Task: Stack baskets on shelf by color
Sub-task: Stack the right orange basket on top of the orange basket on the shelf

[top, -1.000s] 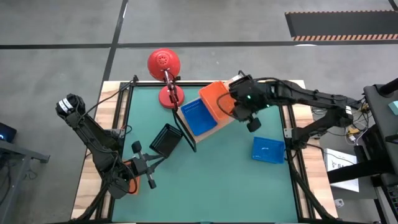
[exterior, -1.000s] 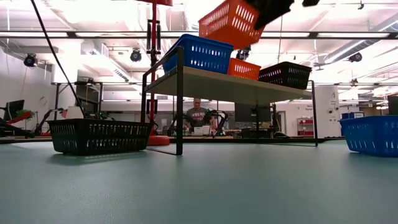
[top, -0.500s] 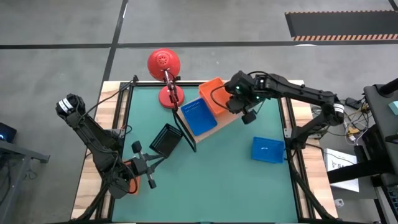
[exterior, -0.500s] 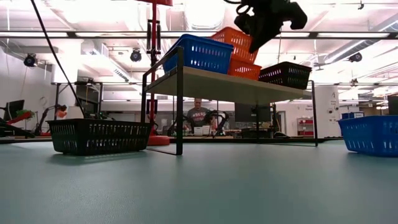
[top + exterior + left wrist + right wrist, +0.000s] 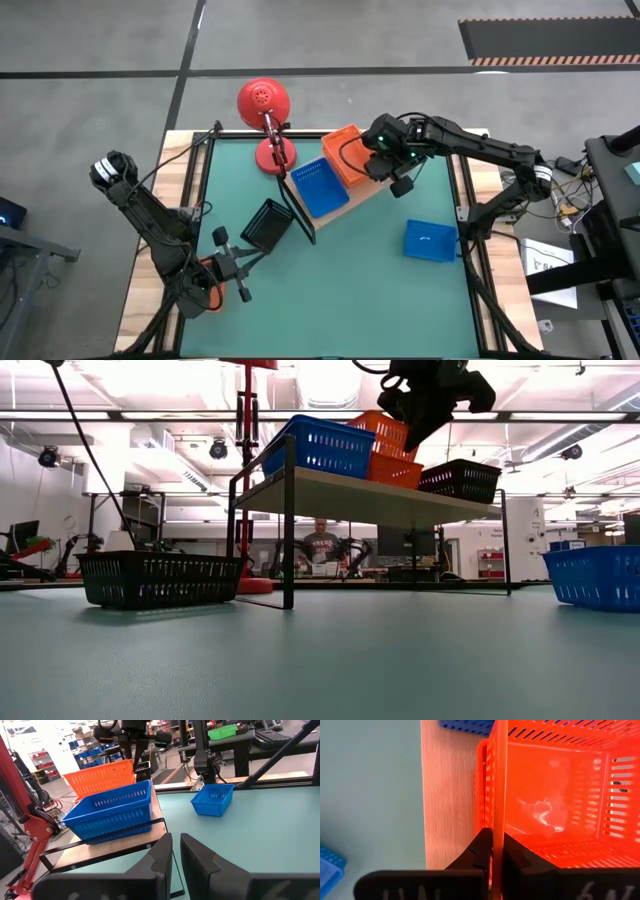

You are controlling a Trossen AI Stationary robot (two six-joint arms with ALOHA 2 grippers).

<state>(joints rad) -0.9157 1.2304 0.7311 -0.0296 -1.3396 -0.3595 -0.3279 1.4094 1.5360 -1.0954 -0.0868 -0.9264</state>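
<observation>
Grey concrete floor with dark seam lines, a black mat with striped edge at far right. Workshop behind: white ceiling with bright strip lights, desks, monitors, a seated person far back.

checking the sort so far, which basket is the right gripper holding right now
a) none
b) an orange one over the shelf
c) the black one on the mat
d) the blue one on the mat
b: the right gripper is shut on the wall of an orange basket above the shelf.
</observation>
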